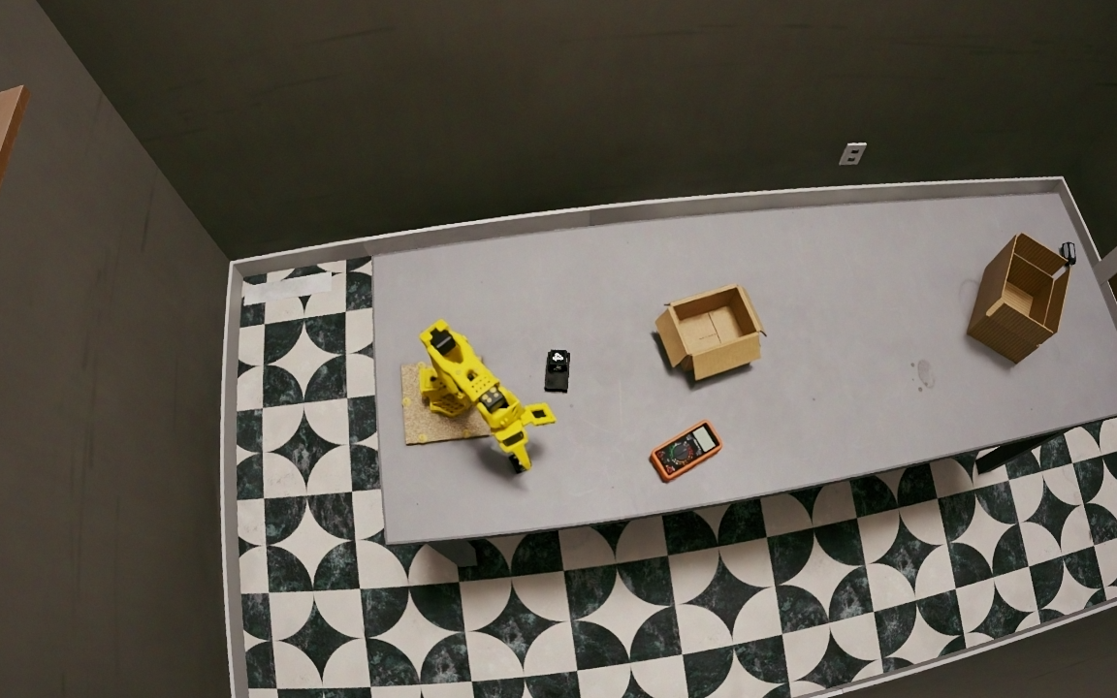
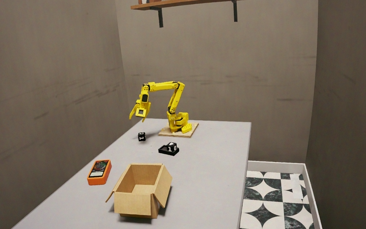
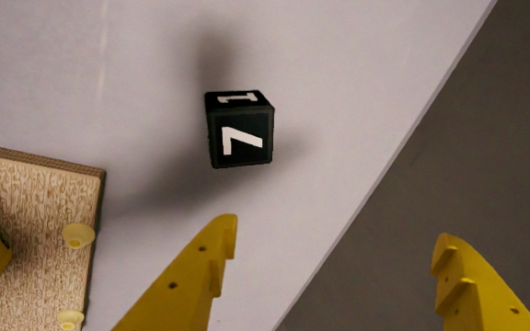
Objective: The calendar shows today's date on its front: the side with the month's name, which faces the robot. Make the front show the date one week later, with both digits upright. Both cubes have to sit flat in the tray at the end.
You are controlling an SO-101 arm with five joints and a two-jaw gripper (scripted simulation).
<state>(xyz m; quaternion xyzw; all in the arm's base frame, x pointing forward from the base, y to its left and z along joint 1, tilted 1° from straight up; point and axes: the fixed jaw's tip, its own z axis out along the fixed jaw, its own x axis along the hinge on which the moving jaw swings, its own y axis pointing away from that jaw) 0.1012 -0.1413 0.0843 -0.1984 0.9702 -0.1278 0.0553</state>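
1. Nearest the robot's short table edge, the yellow one-moving-jaw gripper (image 1: 521,458) (image 2: 136,120) (image 3: 339,230) hangs above the table (image 1: 615,260) (image 2: 207,182) (image 3: 145,55), partly open, moderately wide, holding nothing.
2. Below it, the loose black cube with white digits (image 2: 141,136) (image 3: 242,133) rests by the long edge on the robot's right, near the corner. The step in hand looks like gripping it: centre the fingers over it, square them to two opposite sides, descend straight, then close gently. Off-centre contact could twist or push it.
3. Its upward 7 lies sideways in the wrist view, head towards the base side; a 1 shows on a neighbouring side. Being a cube, it has no long axis. Its final turn must suit the new date; I cannot read the front.
4. Farther from that short edge, the black rectangular tray (image 1: 556,382) (image 2: 166,153) runs lengthwise between the long edges. The black digit cube inside it (image 1: 558,360) (image 2: 172,146) fills the end towards the robot's left; the other slot awaits its partner.
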